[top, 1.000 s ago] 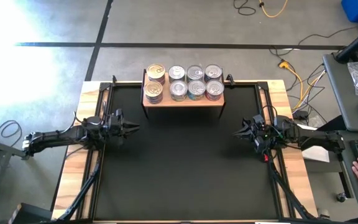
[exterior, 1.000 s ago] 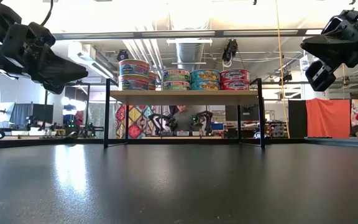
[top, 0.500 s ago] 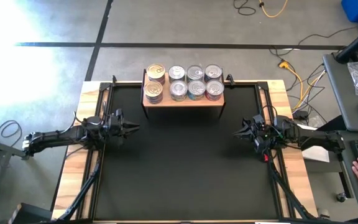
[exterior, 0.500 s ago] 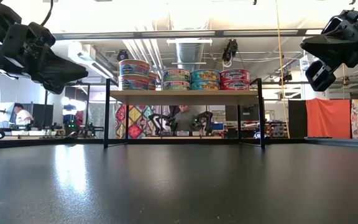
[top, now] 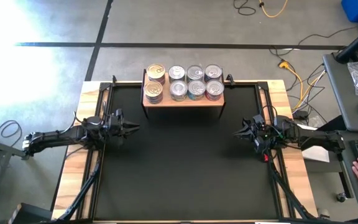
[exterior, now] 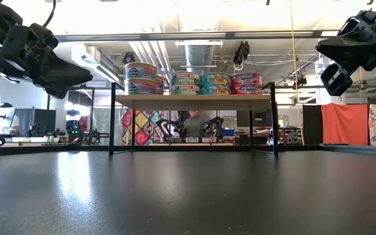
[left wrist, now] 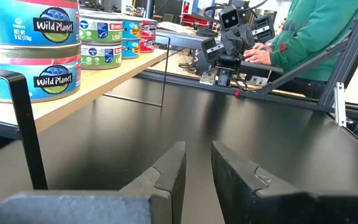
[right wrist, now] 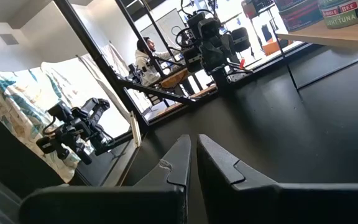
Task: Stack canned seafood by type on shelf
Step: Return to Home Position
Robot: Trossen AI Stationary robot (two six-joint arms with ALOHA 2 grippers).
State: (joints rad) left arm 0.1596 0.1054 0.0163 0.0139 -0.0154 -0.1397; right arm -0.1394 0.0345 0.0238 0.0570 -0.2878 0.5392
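Overhead, table-level and two wrist cameras all share the shelf (top: 183, 99).
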